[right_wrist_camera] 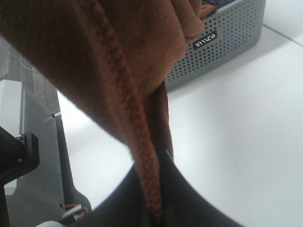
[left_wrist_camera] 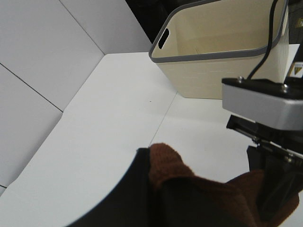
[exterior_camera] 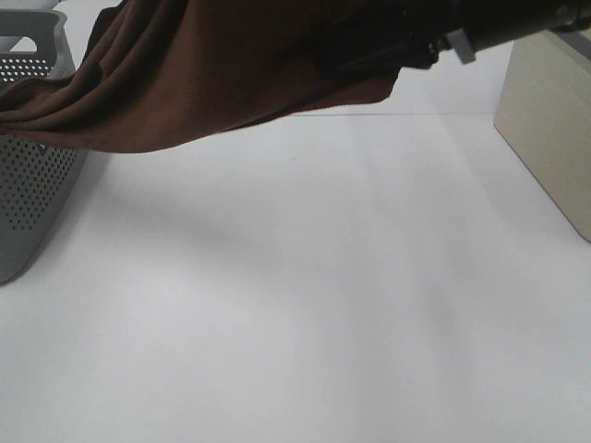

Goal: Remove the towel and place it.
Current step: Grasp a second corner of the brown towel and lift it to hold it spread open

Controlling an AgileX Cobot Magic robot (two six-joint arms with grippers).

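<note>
The dark brown towel (exterior_camera: 212, 74) hangs stretched in the air across the top of the exterior view, its left end still draped over the grey perforated basket (exterior_camera: 28, 185). My left gripper (left_wrist_camera: 203, 201) is shut on a bunched fold of the towel (left_wrist_camera: 165, 163). My right gripper (right_wrist_camera: 156, 208) is shut on the towel's stitched hem (right_wrist_camera: 118, 56), which rises from between its dark fingers. A dark arm (exterior_camera: 416, 37) reaches in from the top right to the towel's right end. The white tag is not visible.
A beige bin with a grey rim (exterior_camera: 549, 120) stands at the right edge; it also shows in the left wrist view (left_wrist_camera: 213, 47). The grey basket shows in the right wrist view (right_wrist_camera: 222, 42). The white tabletop (exterior_camera: 305, 295) lies below the towel.
</note>
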